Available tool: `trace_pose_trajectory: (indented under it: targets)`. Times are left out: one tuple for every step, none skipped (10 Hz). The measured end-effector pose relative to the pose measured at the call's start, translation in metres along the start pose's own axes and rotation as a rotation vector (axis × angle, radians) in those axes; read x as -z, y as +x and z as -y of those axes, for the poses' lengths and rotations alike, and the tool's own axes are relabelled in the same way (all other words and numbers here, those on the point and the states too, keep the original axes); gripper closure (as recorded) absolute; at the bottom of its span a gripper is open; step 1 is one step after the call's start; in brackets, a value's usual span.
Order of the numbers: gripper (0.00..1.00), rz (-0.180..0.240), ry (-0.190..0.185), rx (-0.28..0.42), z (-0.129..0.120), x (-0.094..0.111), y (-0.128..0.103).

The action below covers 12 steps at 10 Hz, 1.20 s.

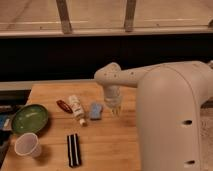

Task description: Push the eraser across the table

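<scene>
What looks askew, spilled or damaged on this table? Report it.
Nothing stands out. The paper cup stands upright, the green bowl sits flat, and the eraser lies flat near the front edge of the table. The gripper hangs beside the blue pad, away from the eraser.

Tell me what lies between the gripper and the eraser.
In the camera view, mostly bare table. The gripper hangs over the table's middle; the eraser lies nearer the front edge. The light-blue pad sits just beside the gripper, bordering that stretch.
</scene>
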Motion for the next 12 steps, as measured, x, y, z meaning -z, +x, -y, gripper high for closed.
trace_pose_trajectory:
  targets:
    - [1.00,-0.025,-0.007,0.037,-0.022,-0.006,0.002]
    - [1.00,-0.045,-0.011,0.069,-0.038,-0.010,0.003]
    - [1.00,-0.060,-0.017,0.103,-0.054,-0.013,0.003]
    - [1.00,-0.066,-0.024,0.124,-0.061,-0.015,0.002]
    - [1.00,-0.069,-0.031,0.150,-0.070,-0.016,0.000]
    - [1.00,-0.070,-0.037,0.178,-0.081,-0.017,-0.001]
    - [1.00,-0.075,-0.048,0.217,-0.096,-0.020,-0.004]
    - [1.00,-0.078,-0.067,0.247,-0.111,-0.024,-0.007]
    - [1.00,-0.080,-0.097,0.268,-0.124,-0.027,-0.008]
    - [1.00,-0.080,-0.104,0.271,-0.126,-0.027,-0.008]
    - [1.00,-0.080,-0.104,0.268,-0.125,-0.027,-0.008]
    - [1.00,-0.080,-0.104,0.268,-0.125,-0.027,-0.008]
